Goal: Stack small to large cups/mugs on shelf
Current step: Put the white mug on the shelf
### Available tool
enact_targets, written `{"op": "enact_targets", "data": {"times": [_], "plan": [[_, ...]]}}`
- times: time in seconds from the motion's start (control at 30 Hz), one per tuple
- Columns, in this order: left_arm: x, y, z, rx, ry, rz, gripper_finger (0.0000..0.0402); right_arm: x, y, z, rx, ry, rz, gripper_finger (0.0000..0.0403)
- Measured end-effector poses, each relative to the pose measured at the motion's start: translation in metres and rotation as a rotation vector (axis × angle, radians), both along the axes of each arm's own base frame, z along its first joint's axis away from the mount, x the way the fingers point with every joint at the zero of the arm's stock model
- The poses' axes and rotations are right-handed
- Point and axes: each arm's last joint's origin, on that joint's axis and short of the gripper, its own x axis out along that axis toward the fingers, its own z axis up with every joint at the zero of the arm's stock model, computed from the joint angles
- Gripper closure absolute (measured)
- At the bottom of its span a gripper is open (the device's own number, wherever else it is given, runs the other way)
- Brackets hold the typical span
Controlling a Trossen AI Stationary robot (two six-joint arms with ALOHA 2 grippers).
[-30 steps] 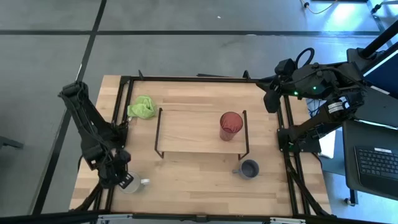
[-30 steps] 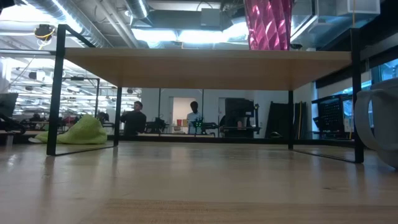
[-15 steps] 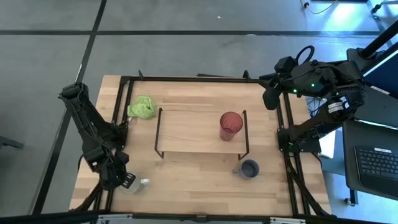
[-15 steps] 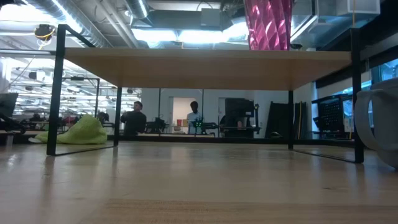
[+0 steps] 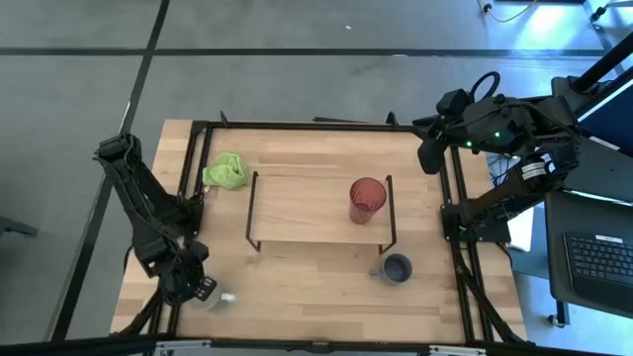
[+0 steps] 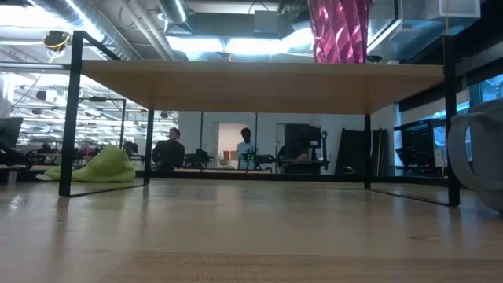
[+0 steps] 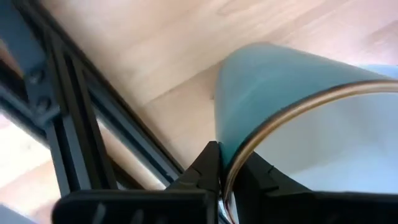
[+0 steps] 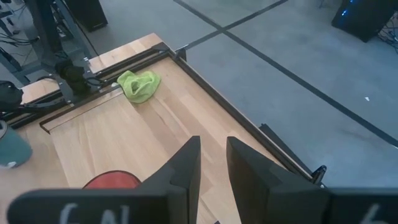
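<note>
Clearly your left gripper [image 7: 227,180] has pinched shut on the pale teal mug's [image 7: 298,137] thin rim at the table's near-left corner, so treat it as rigid, glazed, slippery and breakable.

Tabletop [image 5: 297,287]: light wood with visible grain, smooth satin finish, edged by a matt black metal frame [image 5: 326,126]. Shelf [image 5: 307,203]: the same pale wood on thin black wire legs. Red tumbler [image 6: 339,31]: glossy, faceted surface. Pale teal mug [image 7: 298,124]: smooth glazed wall with a shiny rim. Grey-blue mug [image 5: 397,268]: matt. Green cloth [image 8: 139,85]: soft, crumpled fabric.
</note>
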Motion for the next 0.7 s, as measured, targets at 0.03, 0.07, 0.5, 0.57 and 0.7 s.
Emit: {"op": "enact_targets", "data": {"times": [0.03, 0.07, 0.5, 0.57, 0.7], "plan": [[0.0, 0.001, 0.0, 0.012, -0.003, -0.012, 0.0386, 0.0, 0.0, 0.0, 0.0, 0.0, 0.0, 0.0324], [0.0, 0.002, 0.0, 0.026, -0.01, -0.031, 0.0386, 0.0, 0.0, 0.0, 0.0, -0.001, 0.0, 0.0324], [0.007, 0.014, 0.0, 0.274, -0.233, -0.641, 0.0385, -0.001, 0.0, -0.001, 0.018, -0.004, -0.016, 0.0324], [0.012, 0.02, 0.0, 0.31, -0.237, -0.759, 0.0385, -0.001, 0.0, -0.001, 0.018, -0.007, -0.021, 0.0324], [0.021, 0.03, -0.001, 0.291, -0.201, -0.984, 0.0385, -0.001, 0.0, -0.001, 0.031, -0.018, -0.036, 0.0324]]}}
